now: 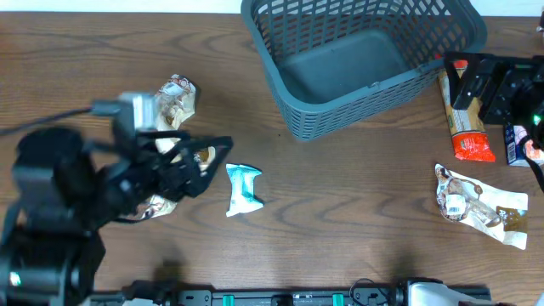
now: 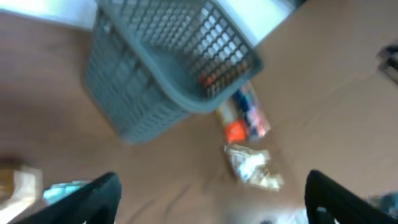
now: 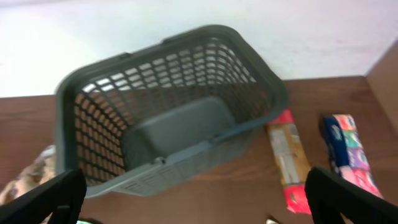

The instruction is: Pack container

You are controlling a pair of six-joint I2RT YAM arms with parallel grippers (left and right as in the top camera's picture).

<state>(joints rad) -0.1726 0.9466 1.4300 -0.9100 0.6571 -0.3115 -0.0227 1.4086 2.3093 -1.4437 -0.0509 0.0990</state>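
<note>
The dark grey-blue slatted container stands empty at the back centre; it also shows in the left wrist view and the right wrist view. My left gripper is open and empty above the table at the left, just left of a teal snack packet. In its wrist view the fingers are wide apart. My right gripper is open and empty at the right, over a long orange-ended packet; its fingers are wide apart.
A crinkled packet lies left of the container, another under my left arm. A clear packet lies front right, a blue one at the right edge. The left wrist view is blurred.
</note>
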